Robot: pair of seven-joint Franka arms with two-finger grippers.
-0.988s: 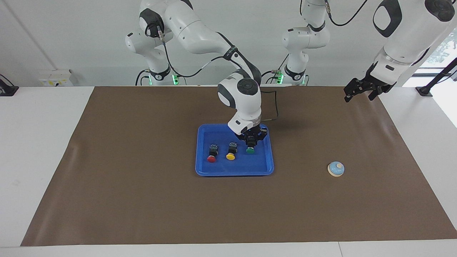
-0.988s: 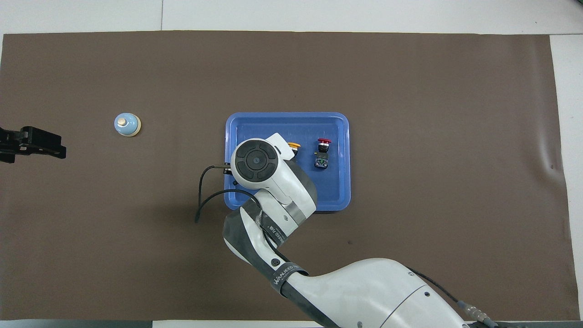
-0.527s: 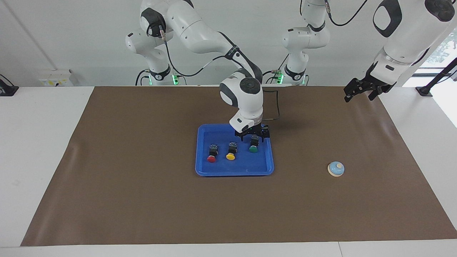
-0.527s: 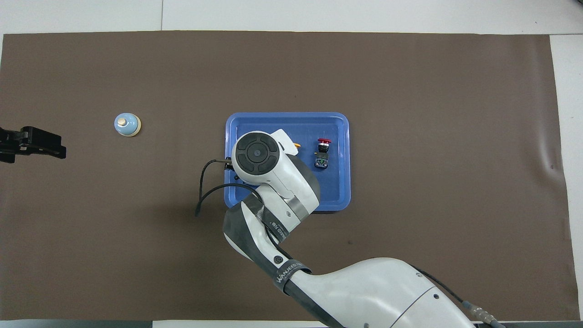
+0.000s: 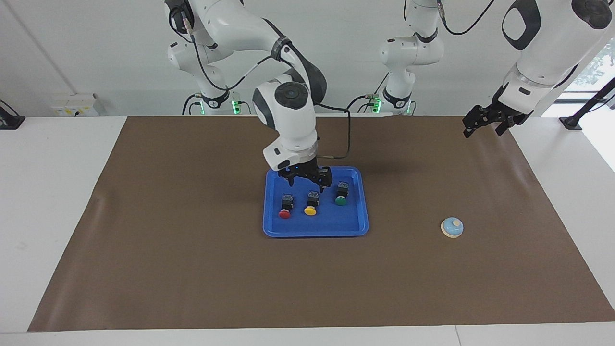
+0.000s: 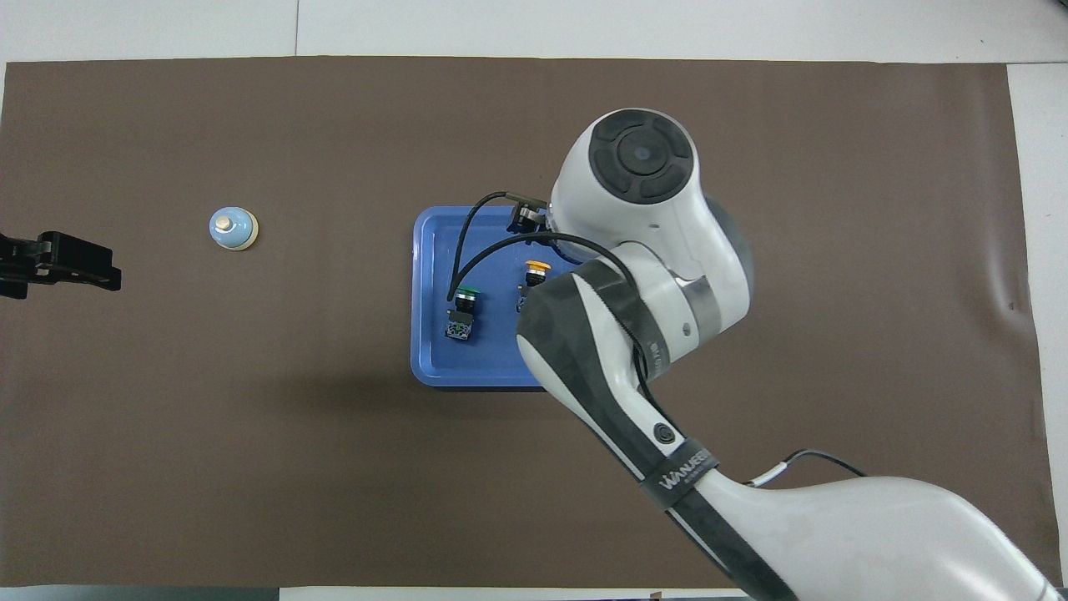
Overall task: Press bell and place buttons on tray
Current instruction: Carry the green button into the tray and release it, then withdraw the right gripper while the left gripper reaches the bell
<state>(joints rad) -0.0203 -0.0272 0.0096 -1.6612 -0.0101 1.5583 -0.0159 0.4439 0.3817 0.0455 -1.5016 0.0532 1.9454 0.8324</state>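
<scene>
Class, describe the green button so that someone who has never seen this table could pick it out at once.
Find the blue tray in the middle of the brown mat. Three push buttons sit in it in a row, each with a black body and a round cap. The green button is the end one toward the left arm's side, beside the yellow button; the red button is at the other end.

In the overhead view the right arm (image 6: 642,275) hid the red button and part of the tray (image 6: 430,367); the picture's edge cut off the left hand (image 6: 50,263).
</scene>
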